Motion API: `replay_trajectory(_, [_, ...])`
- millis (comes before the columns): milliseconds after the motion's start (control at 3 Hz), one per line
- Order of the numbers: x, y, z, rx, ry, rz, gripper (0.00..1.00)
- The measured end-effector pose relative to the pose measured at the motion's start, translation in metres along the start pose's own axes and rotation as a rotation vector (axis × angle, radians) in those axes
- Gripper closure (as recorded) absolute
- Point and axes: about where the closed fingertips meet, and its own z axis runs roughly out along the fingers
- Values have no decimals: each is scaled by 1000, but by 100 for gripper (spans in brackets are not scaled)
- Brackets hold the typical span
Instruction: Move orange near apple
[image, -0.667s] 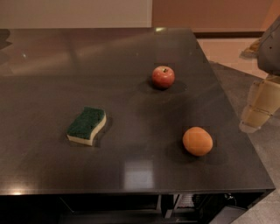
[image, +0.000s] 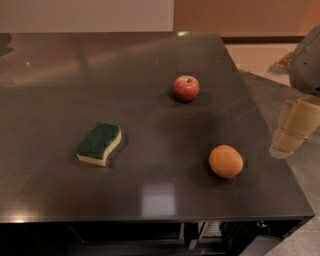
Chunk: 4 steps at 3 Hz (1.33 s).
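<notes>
The orange (image: 226, 161) sits on the dark table (image: 150, 65) near its front right corner. The red apple (image: 186, 88) with a yellowish patch stands farther back, up and a little left of the orange, with a clear gap between them. My gripper (image: 294, 127) hangs beyond the table's right edge, to the right of the orange and slightly above it in the camera view. It touches neither fruit and holds nothing that I can see.
A green and yellow sponge (image: 99, 143) lies on the left middle of the table. The table's right edge (image: 265, 130) runs between the orange and the gripper. Beyond it is grey floor (image: 280, 95).
The gripper has shifted very slightly down and left beside the table's right edge. The orange, apple and sponge have not moved.
</notes>
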Motion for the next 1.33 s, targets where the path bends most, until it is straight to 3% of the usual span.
replay_trajectory(667, [-15,31,46,-71,-101,-68,0])
replay_trajectory(1333, [-20,48,94,-114,-112,-128,0])
